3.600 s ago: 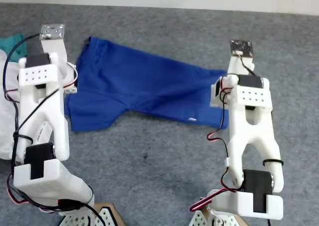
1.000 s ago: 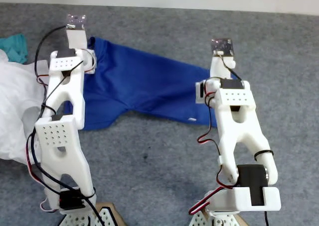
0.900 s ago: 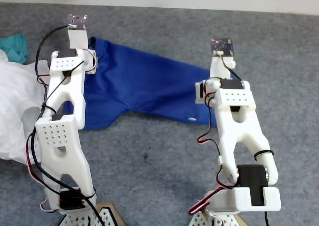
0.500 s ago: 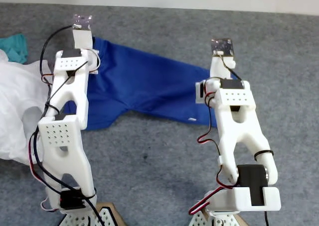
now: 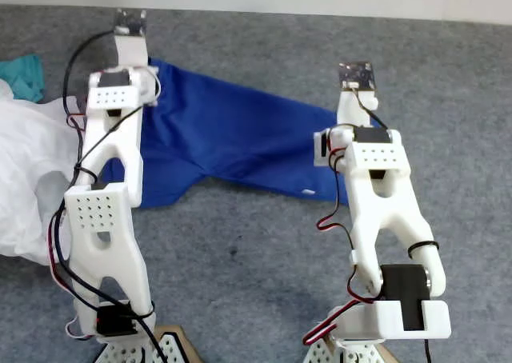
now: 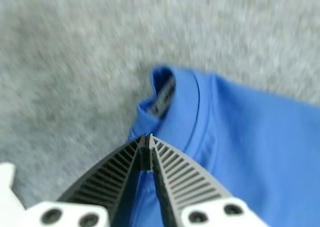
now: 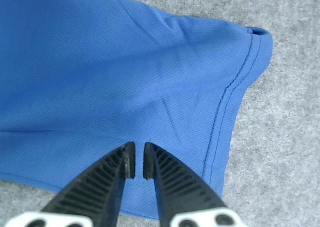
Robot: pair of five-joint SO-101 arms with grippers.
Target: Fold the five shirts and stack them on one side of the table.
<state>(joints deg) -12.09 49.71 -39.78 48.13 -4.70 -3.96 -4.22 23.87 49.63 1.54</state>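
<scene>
Blue shirt [image 5: 232, 131] lay spread flat across the far middle of the grey tabletop [image 5: 240, 251]. A white shirt [image 5: 28, 163] was heaped at the left edge. The right claw [image 7: 139, 162] hung over the blue shirt's right end, its jaws a narrow slit apart and holding nothing. Farther off, the left claw [image 6: 145, 144] was closed, its tips at the collar [image 6: 172, 94]. A teal cloth [image 5: 22, 71] lay toward the far left corner.

In the high view my left arm [image 5: 112, 151] and right arm [image 5: 380, 187] hide parts of the blue shirt [image 5: 232, 135]. White shirt [image 5: 28, 171] and teal shirt [image 5: 20, 71] run off the left edge. Collar label [image 6: 165, 94] is blurred.
</scene>
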